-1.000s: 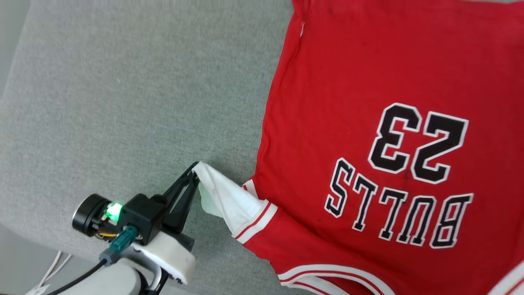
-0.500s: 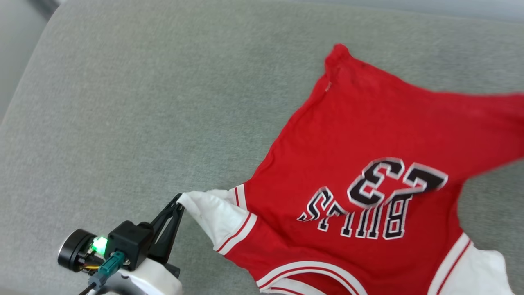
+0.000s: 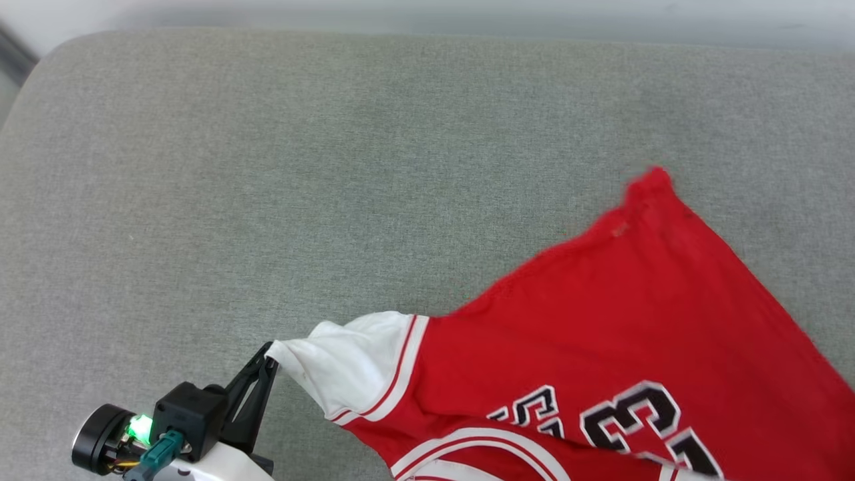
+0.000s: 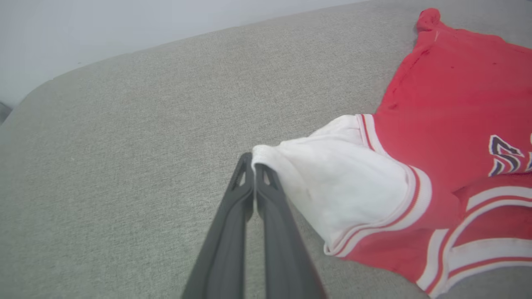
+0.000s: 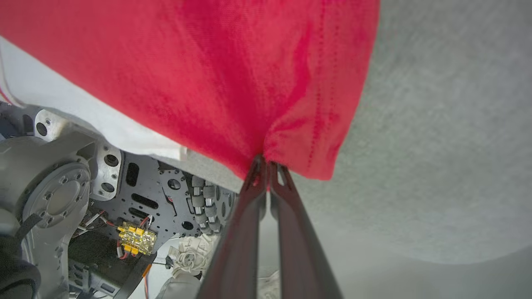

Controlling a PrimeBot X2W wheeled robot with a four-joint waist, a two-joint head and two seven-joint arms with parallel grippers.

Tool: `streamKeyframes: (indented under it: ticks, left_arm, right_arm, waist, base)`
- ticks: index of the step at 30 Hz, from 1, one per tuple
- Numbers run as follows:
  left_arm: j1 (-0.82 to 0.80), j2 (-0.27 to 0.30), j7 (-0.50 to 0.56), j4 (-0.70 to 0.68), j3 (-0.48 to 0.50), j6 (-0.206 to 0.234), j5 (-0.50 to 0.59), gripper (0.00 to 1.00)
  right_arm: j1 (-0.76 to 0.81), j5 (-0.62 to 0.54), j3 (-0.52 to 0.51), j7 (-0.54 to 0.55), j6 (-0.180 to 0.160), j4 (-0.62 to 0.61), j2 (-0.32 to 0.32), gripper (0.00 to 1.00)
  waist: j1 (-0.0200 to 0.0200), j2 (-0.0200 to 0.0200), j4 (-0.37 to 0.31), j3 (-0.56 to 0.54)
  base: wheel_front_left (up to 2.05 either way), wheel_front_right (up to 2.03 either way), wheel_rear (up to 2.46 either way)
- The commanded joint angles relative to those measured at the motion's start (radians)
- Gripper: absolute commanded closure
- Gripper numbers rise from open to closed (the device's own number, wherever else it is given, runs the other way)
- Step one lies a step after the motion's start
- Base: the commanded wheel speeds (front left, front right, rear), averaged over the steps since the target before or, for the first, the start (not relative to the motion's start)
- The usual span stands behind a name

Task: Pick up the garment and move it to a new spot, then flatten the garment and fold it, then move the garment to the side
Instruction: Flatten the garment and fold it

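Two robot hands hold a red garment (image 3: 634, 314) spread across a grey fabric surface (image 3: 267, 167).

At the lower left of the head view, the left hand (image 3: 269, 349) has its two dark fingers closed together on the edge of the garment's white sleeve (image 3: 344, 367), which has red-and-white striped trim. The red body fans out to the lower right of that view, with one corner pointing towards the far side of the surface. Part of the black, white-outlined lettering shows at the bottom edge. In the right wrist view, the right hand (image 5: 267, 161) is clamped on a bunched red edge of the cloth, with the robot's base (image 5: 62, 195) visible beneath.
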Motion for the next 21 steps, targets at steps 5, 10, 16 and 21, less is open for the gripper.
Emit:
streamKeyframes:
  ticks: [5,10,16,21]
  left_arm:
    - [0.005,0.002,-0.006,0.004,0.006,-0.003,-0.007,1.00]
    - [0.016,0.003,-0.010,0.010,0.013,0.002,-0.017,1.00]
    - [-0.003,-0.001,-0.005,0.019,0.008,-0.010,-0.007,1.00]
    - [-0.039,-0.024,0.007,0.026,-0.004,-0.030,0.011,1.00]
  right_arm:
    - [0.159,0.000,-0.035,-0.039,-0.001,0.024,0.072,1.00]
    - [0.151,-0.011,-0.103,-0.052,-0.001,-0.010,0.103,0.00]
    - [0.028,-0.012,-0.235,-0.033,-0.001,-0.114,0.052,0.00]
    - [-0.132,-0.027,-0.285,0.025,-0.001,-0.177,0.004,0.00]
  waist:
    - [0.0001,0.0000,-0.006,0.005]
    - [0.0001,0.0000,-0.022,0.002]
    - [0.0001,0.0000,-0.017,0.001]
    - [0.0001,0.0000,0.015,0.025]
  base:
    - [0.00,0.00,0.00]
    - [0.00,0.00,0.00]
    - [0.00,0.00,0.00]
    - [0.00,0.00,0.00]
